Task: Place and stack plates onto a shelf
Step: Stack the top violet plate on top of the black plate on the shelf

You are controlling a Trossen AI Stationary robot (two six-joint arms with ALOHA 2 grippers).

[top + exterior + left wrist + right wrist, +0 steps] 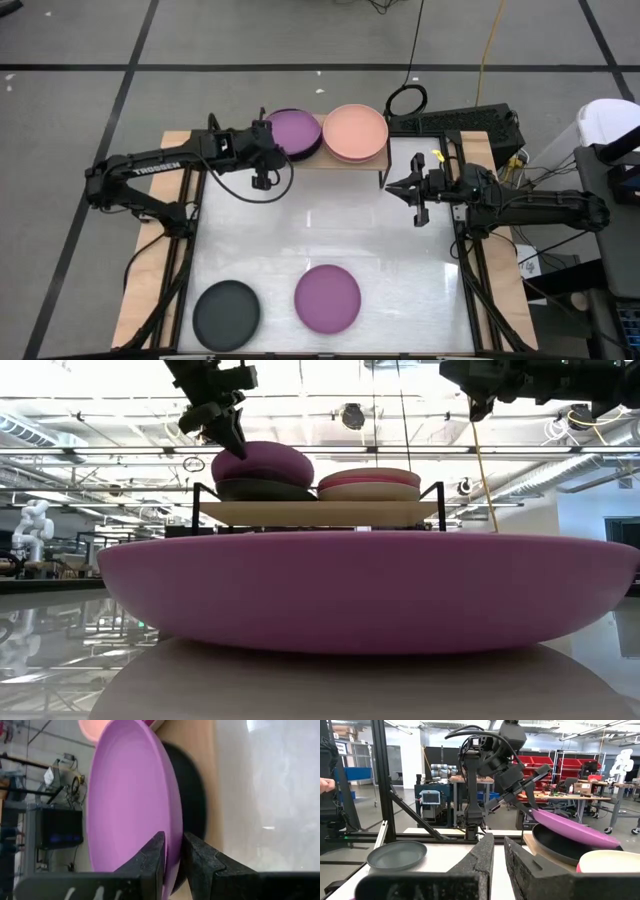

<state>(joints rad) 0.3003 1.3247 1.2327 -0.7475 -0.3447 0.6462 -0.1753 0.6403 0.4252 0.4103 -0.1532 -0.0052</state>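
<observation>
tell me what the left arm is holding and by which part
The left gripper has the purple plate's rim between its jaws, over the black plate on the shelf.

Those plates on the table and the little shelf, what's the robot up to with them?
It is stacking plates onto the small wooden shelf. The left hand has the rim of a purple plate between its fingers, with the plate lying tilted on a black plate on the shelf. Beside that stack sits a salmon pink plate on top of others. The right hand waits empty above the table. Another purple plate and a black plate lie on the table.
</observation>
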